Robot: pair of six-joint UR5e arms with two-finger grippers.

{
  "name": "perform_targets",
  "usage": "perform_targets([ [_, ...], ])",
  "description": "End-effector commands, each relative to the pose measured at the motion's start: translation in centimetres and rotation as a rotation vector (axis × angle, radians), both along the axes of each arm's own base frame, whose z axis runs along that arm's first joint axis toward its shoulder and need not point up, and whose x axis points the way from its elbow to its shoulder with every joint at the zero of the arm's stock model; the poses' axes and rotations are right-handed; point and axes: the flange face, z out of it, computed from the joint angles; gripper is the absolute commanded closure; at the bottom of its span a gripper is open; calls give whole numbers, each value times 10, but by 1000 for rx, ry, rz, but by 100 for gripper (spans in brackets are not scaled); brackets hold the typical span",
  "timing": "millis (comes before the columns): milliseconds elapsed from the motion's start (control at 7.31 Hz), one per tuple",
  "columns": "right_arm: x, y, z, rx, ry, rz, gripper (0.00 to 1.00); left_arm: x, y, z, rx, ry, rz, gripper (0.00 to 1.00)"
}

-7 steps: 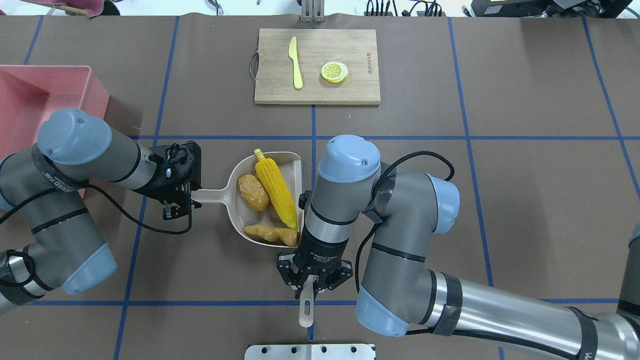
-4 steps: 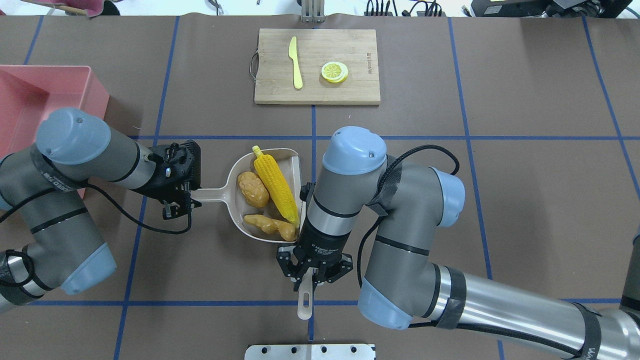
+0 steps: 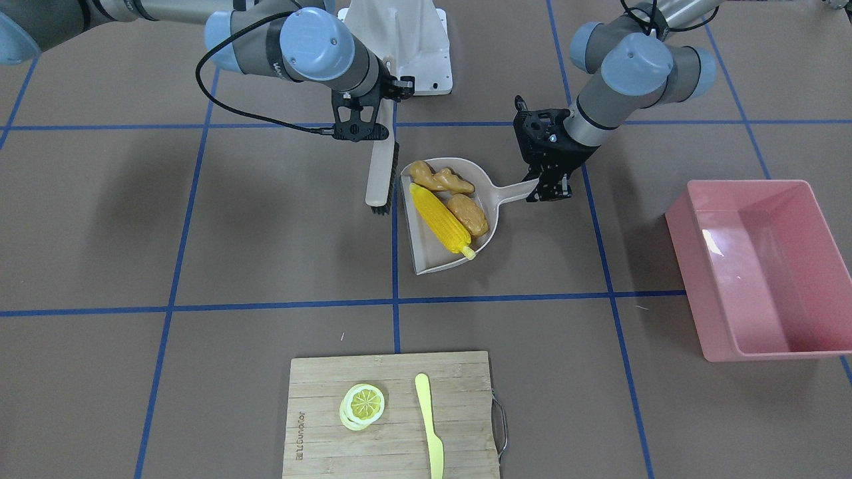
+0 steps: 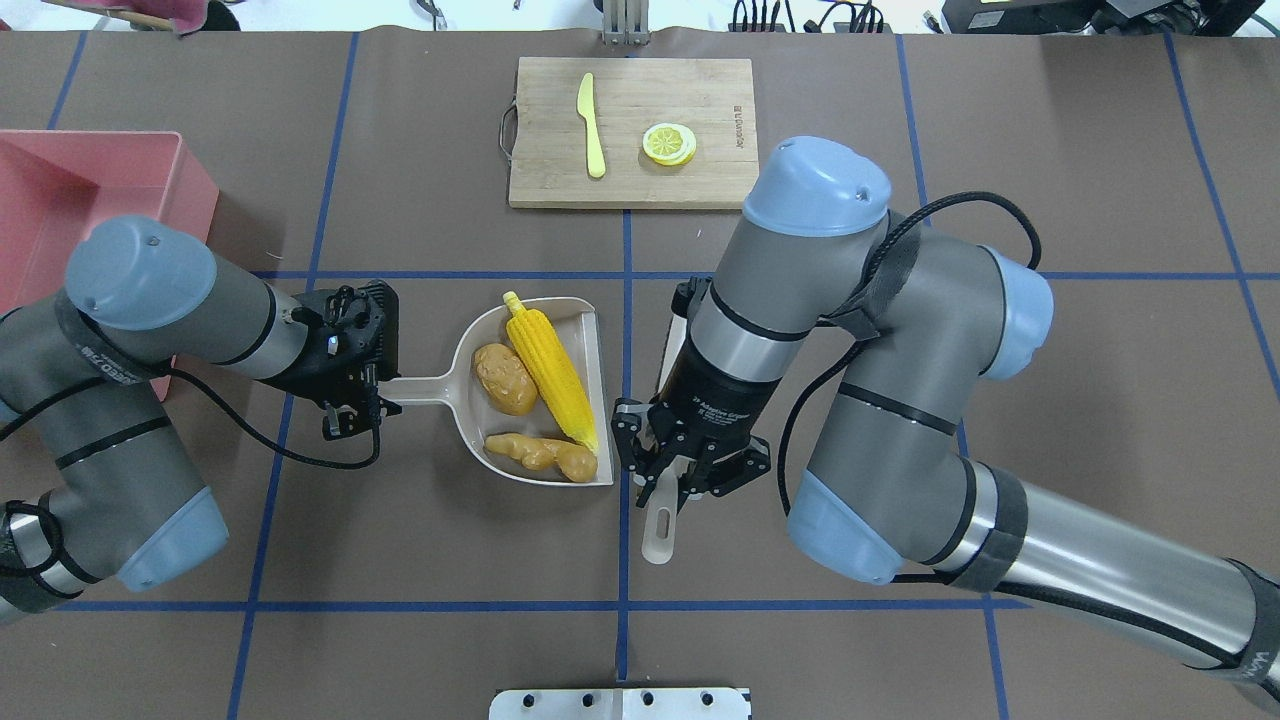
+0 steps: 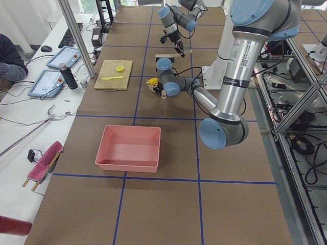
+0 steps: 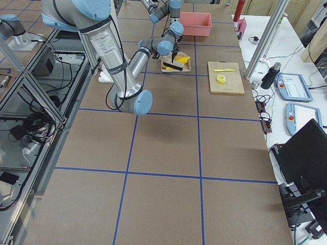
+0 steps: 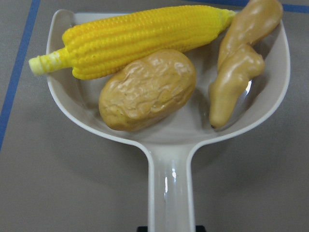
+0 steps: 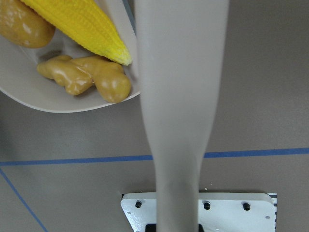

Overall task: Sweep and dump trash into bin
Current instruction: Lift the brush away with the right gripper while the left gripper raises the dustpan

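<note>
The yellow corn cob [image 4: 548,372], brown potato [image 4: 504,379] and tan ginger root [image 4: 545,455] lie in the beige dustpan [image 4: 470,345] at mid-table. My left gripper [image 4: 365,390] is shut on the dustpan's long handle [image 4: 425,388]. My right gripper [image 4: 680,478] is shut on the handle of a beige brush [image 3: 381,179], which stands just beside the pan's open mouth. The pink bin [image 4: 190,180] is at the far left, apart from the pan, with nothing showing inside it [image 3: 752,266]. The left wrist view shows the corn [image 7: 140,38], potato [image 7: 147,89] and ginger [image 7: 239,67] close up.
A wooden cutting board [image 4: 700,180] at the far middle carries a pale yellow knife [image 4: 592,125] and a lemon slice [image 4: 669,143]. A white mount plate [image 4: 620,703] sits at the near edge. Blue tape lines cross the brown table.
My right arm has carried the brush away from the near edge and upward. The three toy foods sit as before in the pan. The left arm has barely moved.
</note>
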Motion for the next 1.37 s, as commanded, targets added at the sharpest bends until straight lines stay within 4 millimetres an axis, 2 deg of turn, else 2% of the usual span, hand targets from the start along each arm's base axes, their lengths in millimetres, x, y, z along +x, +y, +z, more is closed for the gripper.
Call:
perform_targets([
  [0, 43, 1, 21, -14, 26, 36, 100, -2, 1, -1, 4, 11, -2, 100],
  [137, 64, -2, 29, -8, 27, 63, 100, -3, 2, -2, 13, 26, -3, 100],
  [410, 99, -8, 57, 56, 41, 112, 100, -9, 6, 7, 26, 72, -14, 100],
  [684, 111, -19, 78, 169, 73, 110, 100, -12, 8, 4, 43, 126, -24, 100],
  [1094, 150, -43, 94, 302, 117, 32, 100, -15, 11, -2, 14, 204, -59, 100],
  [1231, 160, -49, 99, 320, 127, 16, 100, -23, 9, -6, -8, 241, -88, 100],
])
